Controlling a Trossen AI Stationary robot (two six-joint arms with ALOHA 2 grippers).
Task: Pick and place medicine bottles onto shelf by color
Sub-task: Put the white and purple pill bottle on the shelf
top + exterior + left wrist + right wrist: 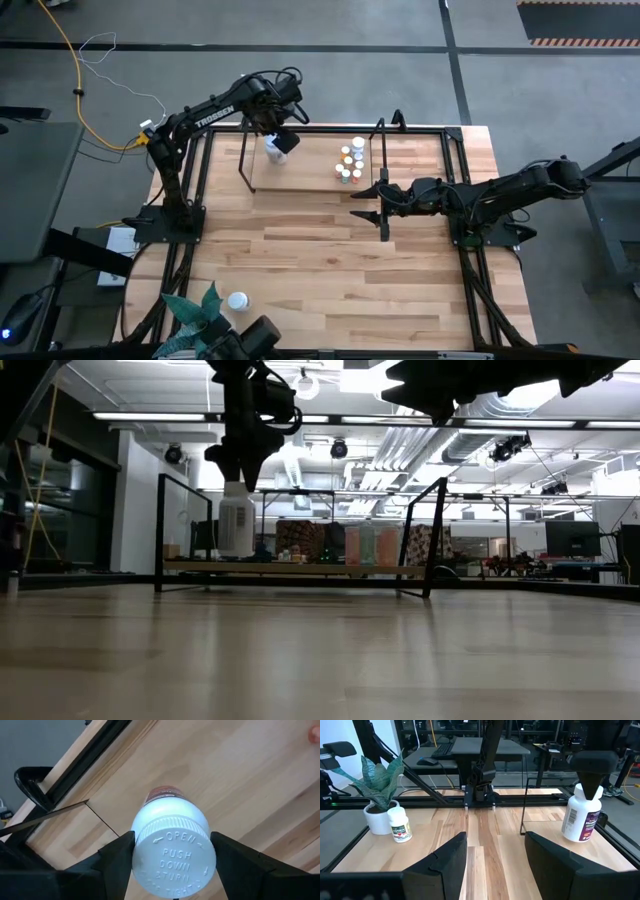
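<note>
Gripping white bottle (275, 149) on shelf (300, 175), left hand (279, 143).

Setting is a robotics lab or open-plan research workspace. The wooden table (330, 250) sits in a black metal frame on a grey concrete floor (300, 25), with a yellow cable (75, 75) trailing across it. The low view shows an industrial ceiling with exposed ducts (400, 450) and strip lights (150, 416); desks with monitors (572, 538) stand behind, and the right wrist view shows a desk (470, 745) with keyboard beyond the table.
</note>
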